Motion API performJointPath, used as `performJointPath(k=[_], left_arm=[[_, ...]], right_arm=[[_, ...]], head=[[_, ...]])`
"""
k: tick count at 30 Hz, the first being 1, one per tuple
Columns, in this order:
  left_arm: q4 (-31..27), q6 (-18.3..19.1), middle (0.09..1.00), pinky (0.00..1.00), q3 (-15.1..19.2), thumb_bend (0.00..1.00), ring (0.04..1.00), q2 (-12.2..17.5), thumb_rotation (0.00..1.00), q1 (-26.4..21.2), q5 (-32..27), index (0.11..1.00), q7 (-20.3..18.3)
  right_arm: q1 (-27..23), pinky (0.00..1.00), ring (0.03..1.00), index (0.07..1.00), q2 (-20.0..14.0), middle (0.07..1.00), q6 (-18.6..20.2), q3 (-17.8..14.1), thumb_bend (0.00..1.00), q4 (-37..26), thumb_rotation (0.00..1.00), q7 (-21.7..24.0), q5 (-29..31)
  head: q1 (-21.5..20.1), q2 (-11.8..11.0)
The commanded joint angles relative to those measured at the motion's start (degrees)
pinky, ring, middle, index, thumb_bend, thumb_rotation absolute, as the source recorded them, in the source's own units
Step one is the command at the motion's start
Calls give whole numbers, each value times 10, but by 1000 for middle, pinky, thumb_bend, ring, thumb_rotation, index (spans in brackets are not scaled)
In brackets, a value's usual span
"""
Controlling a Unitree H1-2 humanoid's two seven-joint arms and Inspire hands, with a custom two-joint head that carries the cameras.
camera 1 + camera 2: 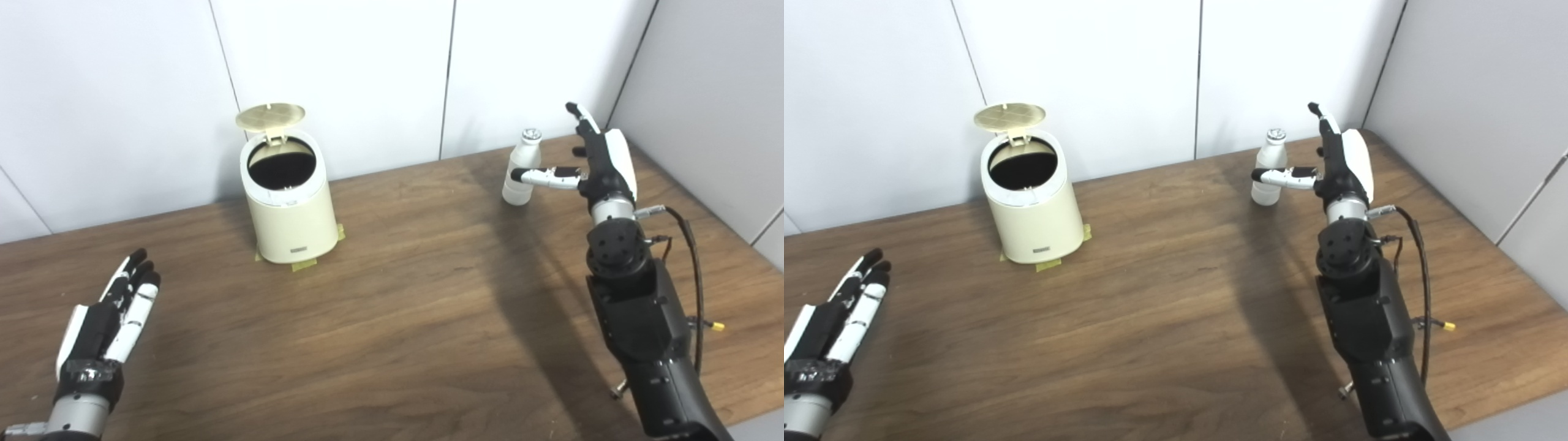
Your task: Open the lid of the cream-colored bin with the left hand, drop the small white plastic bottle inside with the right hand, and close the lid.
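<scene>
My right hand [597, 162] reaches beside the white bottle [522, 168]; the cream bin [288, 199] stands with its lid [270, 116] up.

The bottle stands upright at the far right of the wooden table [392, 306], my spread thumb crossing its front, nothing gripped yet. My left hand [113, 318] hovers near-left, fingers straight and pressed together, well apart from the bin.

Cream bin [291, 208] lid [271, 116] raised; white bottle [522, 168] upright far right

- Looks like a lab or test cell.
- Bare wood-grain table [398, 318] set against plain white wall panels [331, 67].
- Bin [293, 211] taped down with tape tabs [303, 265].
</scene>
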Motion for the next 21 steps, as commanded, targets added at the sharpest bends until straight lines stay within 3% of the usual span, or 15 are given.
performJointPath(k=[1,5,15,21], left_arm=[[-23,1,959,999,-1,378,972,11,695,-15,3,1000,1],[-28,3,964,1000,-1,363,976,11,679,-14,-1,1000,0],[-48,25,963,996,-6,329,975,7,661,-12,0,1000,3],[-49,23,972,1000,-9,301,982,7,649,-16,-1,1000,1]], right_arm=[[-40,798,919,915,-26,942,-18,1,903,5,180,-8,0],[-62,832,919,901,-38,931,-19,7,917,45,188,-16,-2],[-102,688,831,866,-61,874,-35,23,946,129,162,-26,0],[-113,709,833,854,-73,862,-45,38,947,164,123,-29,4]], head=[[1,1],[3,2],[4,5],[7,8]])
